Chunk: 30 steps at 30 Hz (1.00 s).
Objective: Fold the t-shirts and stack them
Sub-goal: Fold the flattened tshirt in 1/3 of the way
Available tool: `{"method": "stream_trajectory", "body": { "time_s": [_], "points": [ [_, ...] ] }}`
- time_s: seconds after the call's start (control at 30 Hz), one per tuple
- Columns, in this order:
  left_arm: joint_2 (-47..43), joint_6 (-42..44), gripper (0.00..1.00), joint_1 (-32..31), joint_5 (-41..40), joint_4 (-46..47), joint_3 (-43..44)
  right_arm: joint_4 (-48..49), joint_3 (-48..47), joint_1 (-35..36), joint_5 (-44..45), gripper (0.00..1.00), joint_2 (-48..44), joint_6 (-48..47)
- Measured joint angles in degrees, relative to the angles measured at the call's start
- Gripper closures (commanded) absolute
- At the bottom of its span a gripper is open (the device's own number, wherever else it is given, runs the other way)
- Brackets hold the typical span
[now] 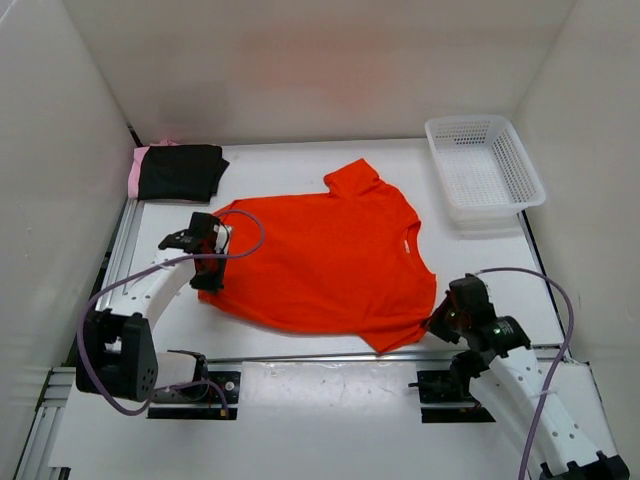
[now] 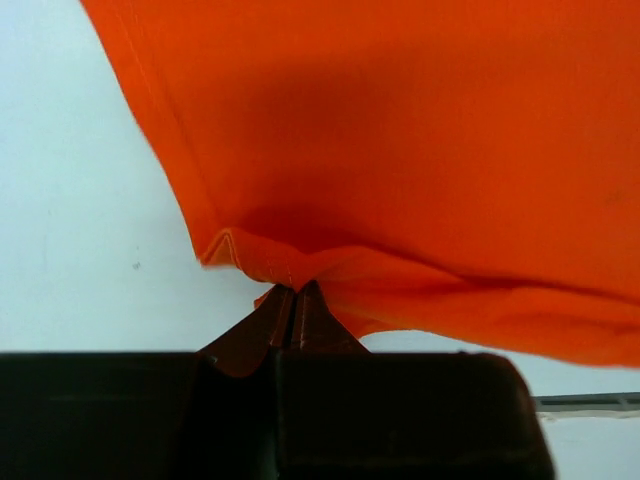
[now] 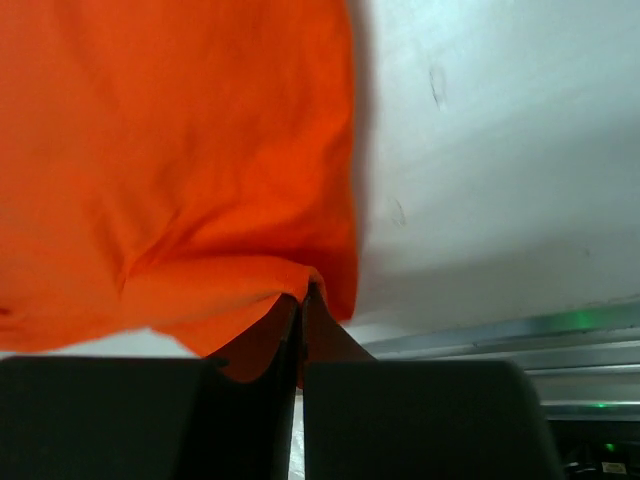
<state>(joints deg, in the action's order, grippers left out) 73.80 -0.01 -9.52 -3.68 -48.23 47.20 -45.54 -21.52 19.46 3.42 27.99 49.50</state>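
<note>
Bright orange-red fabric t-shirt (image 1: pixel 335 255) flat on white table (image 1: pixel 330 400), left gripper (image 2: pixel 292 305) clenched on its edge, right gripper (image 3: pixel 303 300) clenched on its near corner

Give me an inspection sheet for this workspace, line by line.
Surface: white table, no spills seen.
Job's things: orange t-shirt spread flat, unfolded; black t-shirt folded on pink t-shirt, far left.
Clutter: white mesh basket, far right, empty.
Grippers: left gripper shut on the orange t-shirt's left edge; right gripper shut on its near right corner.
Cables: purple cables loop off both arms.
Surroundings: white walls on three sides.
</note>
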Motion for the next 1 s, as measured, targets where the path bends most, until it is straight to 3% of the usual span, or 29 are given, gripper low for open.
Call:
{"method": "stream_trajectory", "body": {
  "time_s": [0.3,0.73,1.0],
  "points": [
    [-9.4,0.0,0.88,0.0,-3.2,-1.9,-7.0,-1.9,1.6,2.0,-1.0,1.0,1.8,3.0],
    [-5.1,0.0,0.88,2.4,-3.0,-2.5,-2.7,10.6,-21.4,0.2,2.2,1.0,36.1,-6.8],
    [-0.7,0.0,0.88,6.2,-0.5,-1.3,-1.9,14.2,-30.0,-3.3,1.1,1.0,52.5,-13.1]
  ]
}}
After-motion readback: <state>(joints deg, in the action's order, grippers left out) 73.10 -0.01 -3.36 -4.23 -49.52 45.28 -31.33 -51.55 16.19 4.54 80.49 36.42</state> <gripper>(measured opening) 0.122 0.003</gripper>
